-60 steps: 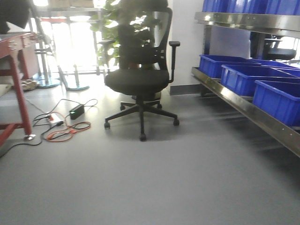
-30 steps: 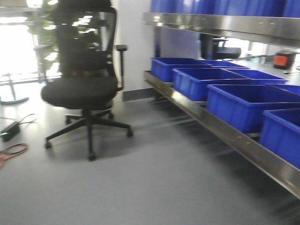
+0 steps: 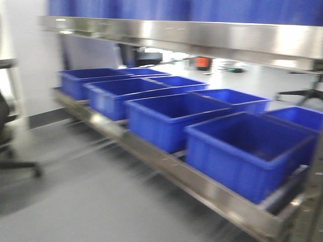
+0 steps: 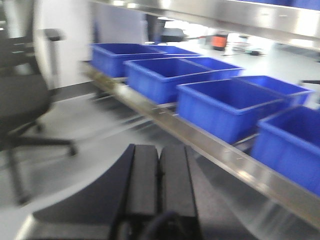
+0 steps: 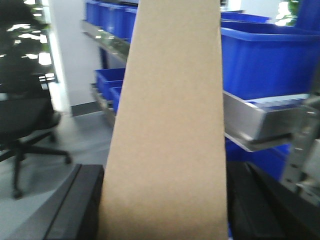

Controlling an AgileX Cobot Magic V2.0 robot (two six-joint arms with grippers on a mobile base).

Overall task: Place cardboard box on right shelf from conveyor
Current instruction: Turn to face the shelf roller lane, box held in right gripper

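In the right wrist view the tan cardboard box (image 5: 170, 125) stands upright and fills the middle of the picture. My right gripper (image 5: 165, 175) is shut on it, one black finger (image 5: 82, 200) pressed to each side. The right shelf is brushed steel with a tall front lip (image 3: 202, 186) and runs across the front view, with an upper level (image 3: 202, 38) above; its lip (image 5: 250, 117) shows just behind the box. My left gripper (image 4: 159, 150) is shut with nothing in it, pointing at the shelf lip (image 4: 225, 157). The conveyor is out of view.
Several blue plastic bins (image 3: 242, 151) sit in a row on the lower shelf. A black office chair (image 4: 20, 100) stands on the grey floor to the left. A perforated grey upright (image 5: 300, 150) rises at the right edge of the right wrist view.
The front view has swung to the right. The red frame and cables are gone, the chair has slid off to the left edge, and the shelf with bins now fills the picture.
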